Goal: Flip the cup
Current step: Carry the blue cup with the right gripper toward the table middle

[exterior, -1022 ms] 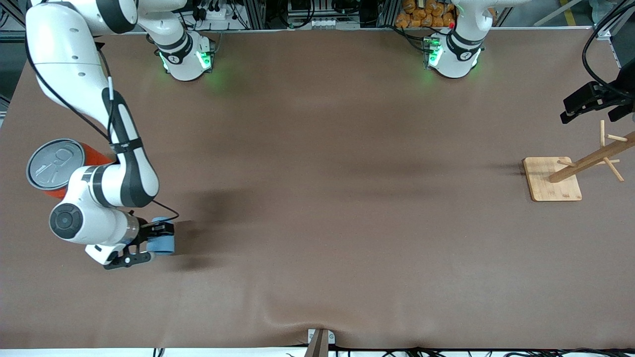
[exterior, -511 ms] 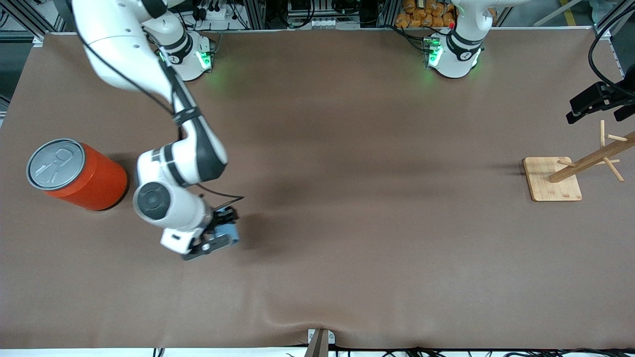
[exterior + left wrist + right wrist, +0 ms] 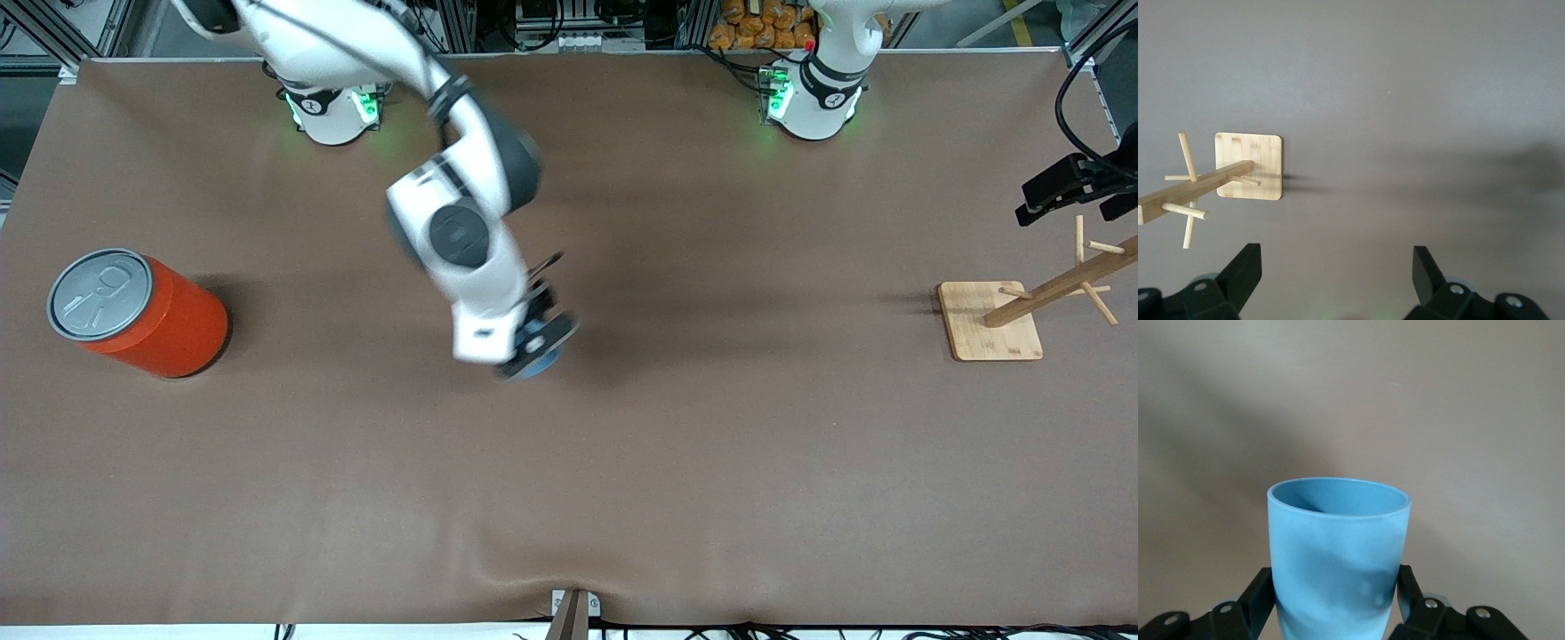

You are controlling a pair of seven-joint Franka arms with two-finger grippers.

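The cup [image 3: 540, 362] is a small light-blue tumbler, mostly hidden under the right hand in the front view. My right gripper [image 3: 533, 345] is shut on it and holds it in the air over the middle of the table. In the right wrist view the cup [image 3: 1338, 533] stands between the two black fingers [image 3: 1259, 593], its open mouth pointing away from the hand. My left gripper [image 3: 1067, 188] waits above the left arm's end of the table, open with nothing in it [image 3: 1336, 259].
A large orange can [image 3: 147, 313] with a silver top stands at the right arm's end of the table. A wooden peg rack [image 3: 991, 324] on a square base stands at the left arm's end, below the left gripper, and the rack [image 3: 1248, 167] also shows in the left wrist view.
The right arm has carried the cup from beside the orange can toward the middle of the table, turning its wrist on the way. The left arm has stayed almost still.
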